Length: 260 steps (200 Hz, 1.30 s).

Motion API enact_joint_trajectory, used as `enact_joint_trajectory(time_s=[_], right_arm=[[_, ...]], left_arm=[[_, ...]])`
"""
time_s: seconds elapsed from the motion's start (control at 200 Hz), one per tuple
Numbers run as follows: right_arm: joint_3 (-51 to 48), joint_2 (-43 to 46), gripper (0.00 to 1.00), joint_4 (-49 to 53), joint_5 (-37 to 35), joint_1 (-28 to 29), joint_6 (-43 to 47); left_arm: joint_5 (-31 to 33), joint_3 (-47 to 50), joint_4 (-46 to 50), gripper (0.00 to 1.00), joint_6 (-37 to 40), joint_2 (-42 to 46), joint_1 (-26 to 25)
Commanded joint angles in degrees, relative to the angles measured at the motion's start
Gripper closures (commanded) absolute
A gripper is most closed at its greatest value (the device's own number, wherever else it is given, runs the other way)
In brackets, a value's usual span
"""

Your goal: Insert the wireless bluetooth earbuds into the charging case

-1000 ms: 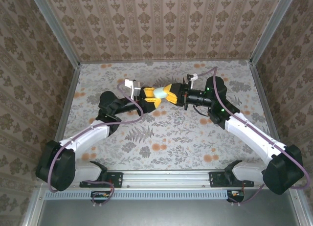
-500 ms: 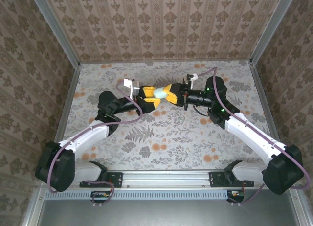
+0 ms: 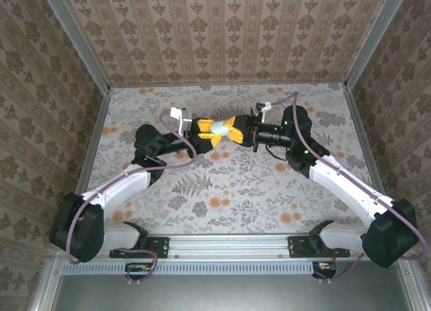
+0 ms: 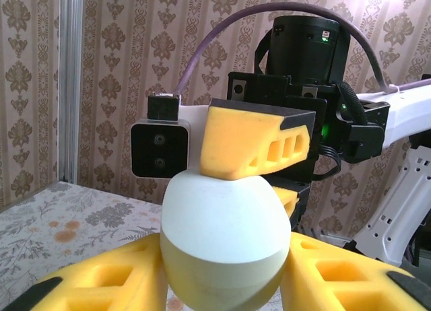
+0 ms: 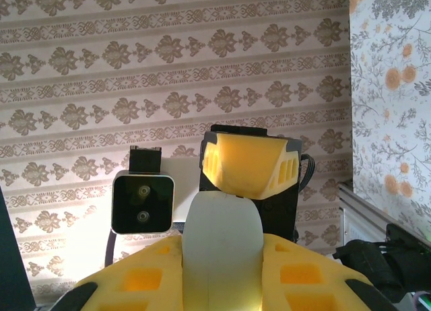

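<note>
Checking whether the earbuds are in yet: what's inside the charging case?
Nothing inside shows. The charging case is closed, its seam shut, with both arms' jaws clamped on its shell, so any earbuds in it are covered.

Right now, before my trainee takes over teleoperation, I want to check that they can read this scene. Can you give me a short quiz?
1. True or false: the charging case has its lid wide open.
2. Which gripper is closed on the case? A) only the left gripper. B) only the right gripper. C) both.
3. Fill in: in the left wrist view, one yellow finger of the right gripper presses on the ___ of the case.

Key: 1 false, it looks shut; 2 C; 3 top.
</note>
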State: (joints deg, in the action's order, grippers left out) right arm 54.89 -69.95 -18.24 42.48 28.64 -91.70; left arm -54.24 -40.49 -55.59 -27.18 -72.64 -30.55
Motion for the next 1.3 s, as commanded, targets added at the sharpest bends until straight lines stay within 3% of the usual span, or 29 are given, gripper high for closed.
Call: enact_joint_trajectory(time_s=[0.0,0.125,0.25,0.34,0.45,0.6,0.81,1.01,1.295], right_arm=[[2.0,1.0,0.85,-1.3,1.5,0.5,-0.1],[2.1,1.1,0.82,-1.3,1.4,0.4,-0.1],[2.7,1.6,0.64,1.1,1.2,0.5,2.7],[6.1,3.0,0.45,8.9,1.2,0.5,12.7],[12.5,6.1,0.36,26.9,-3.2,0.4,30.9],[18.2,9.3,0.32,41.9,-10.8,0.5,51.8],[18.5,10.0,0.29,46.0,-12.0,1.6,66.5],[18.8,8.4,0.26,46.8,-11.9,3.7,73.6],[18.6,4.2,0.24,43.3,-8.1,6.2,74.7]], left_arm=[[-0.7,-1.6,-2.2,0.63,-0.7,-0.2,0.2],[-0.7,-1.6,-2.1,0.75,-0.5,0.0,0.2],[-0.8,-1.7,-1.0,0.84,-0.2,0.4,0.2],[-1.1,-1.8,1.2,0.88,0.4,1.4,0.3],[-1.9,-2.5,7.6,0.91,2.5,3.7,0.8],[-5.0,-5.1,20.9,0.95,7.2,7.0,1.5],[-8.2,-9.2,34.9,0.98,11.6,9.3,1.6],[-10.4,-11.1,39.9,1.00,12.1,9.8,1.6],[-10.6,-11.3,40.1,1.00,11.1,9.9,1.2]])
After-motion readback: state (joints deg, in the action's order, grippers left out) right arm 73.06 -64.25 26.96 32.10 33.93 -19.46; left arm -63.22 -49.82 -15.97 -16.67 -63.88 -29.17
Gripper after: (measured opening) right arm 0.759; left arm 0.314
